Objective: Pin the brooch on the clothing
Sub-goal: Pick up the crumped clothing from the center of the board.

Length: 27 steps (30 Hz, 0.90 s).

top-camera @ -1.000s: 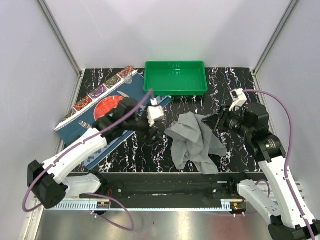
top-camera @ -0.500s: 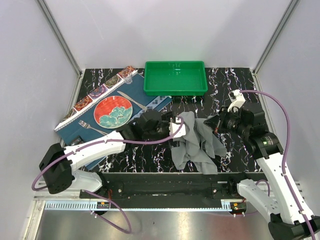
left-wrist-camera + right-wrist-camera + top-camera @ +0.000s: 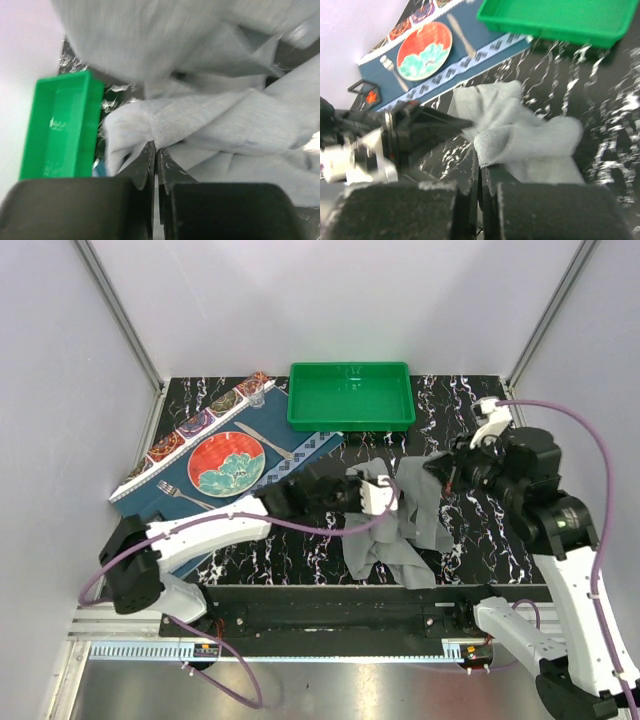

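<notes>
The grey clothing (image 3: 402,540) lies crumpled at the table's middle front, with its upper folds pulled up between both arms. My left gripper (image 3: 386,498) reaches in from the left. In the left wrist view its jaws (image 3: 155,150) are shut on a pale fold of the clothing (image 3: 225,115). My right gripper (image 3: 437,477) comes in from the right and is shut on a rolled edge of the clothing (image 3: 530,140) at its tips (image 3: 481,162). A tiny red-orange brooch (image 3: 370,96) sits in a small black frame beside the placemat's near corner, far from both grippers.
A green tray (image 3: 350,395) stands at the back centre. To the left, a dark blue placemat (image 3: 300,448) carries a red-and-teal plate (image 3: 226,463), a fork (image 3: 180,492) and a knife (image 3: 265,440). Grey walls close in both sides.
My left arm swung right from the placemat to the clothing and shut on a fold. My right gripper closed on the clothing and drew it up and back to the right.
</notes>
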Each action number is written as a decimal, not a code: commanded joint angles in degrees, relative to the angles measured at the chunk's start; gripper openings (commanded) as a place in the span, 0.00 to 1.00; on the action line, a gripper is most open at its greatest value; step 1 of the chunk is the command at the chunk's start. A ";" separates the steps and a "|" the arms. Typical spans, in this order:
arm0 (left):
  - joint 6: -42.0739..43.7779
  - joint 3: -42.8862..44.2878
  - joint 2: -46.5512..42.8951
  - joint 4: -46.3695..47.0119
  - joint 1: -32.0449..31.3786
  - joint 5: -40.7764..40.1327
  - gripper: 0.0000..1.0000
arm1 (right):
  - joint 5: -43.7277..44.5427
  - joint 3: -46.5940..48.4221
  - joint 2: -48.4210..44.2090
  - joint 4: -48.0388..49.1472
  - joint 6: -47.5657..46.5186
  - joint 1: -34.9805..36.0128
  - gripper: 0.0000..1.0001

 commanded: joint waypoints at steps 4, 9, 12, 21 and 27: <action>-13.79 -0.66 -22.24 -13.55 20.23 -3.49 0.00 | 18.83 14.20 -0.02 -4.71 -11.80 -0.01 0.00; -16.44 -5.04 -33.87 -20.85 32.83 1.08 0.00 | 32.12 20.09 2.09 -4.19 -16.20 -0.01 0.00; -16.00 -8.29 -38.97 -25.16 35.13 1.79 0.00 | 41.26 20.27 2.44 -2.96 -20.49 0.07 0.00; -18.72 -11.49 -43.56 -28.08 37.76 -7.43 0.00 | 56.31 15.35 1.12 6.61 -40.54 0.07 0.00; -17.50 -2.34 -40.30 -28.95 42.34 -1.91 0.00 | 57.19 20.36 4.20 9.97 -46.78 0.07 0.00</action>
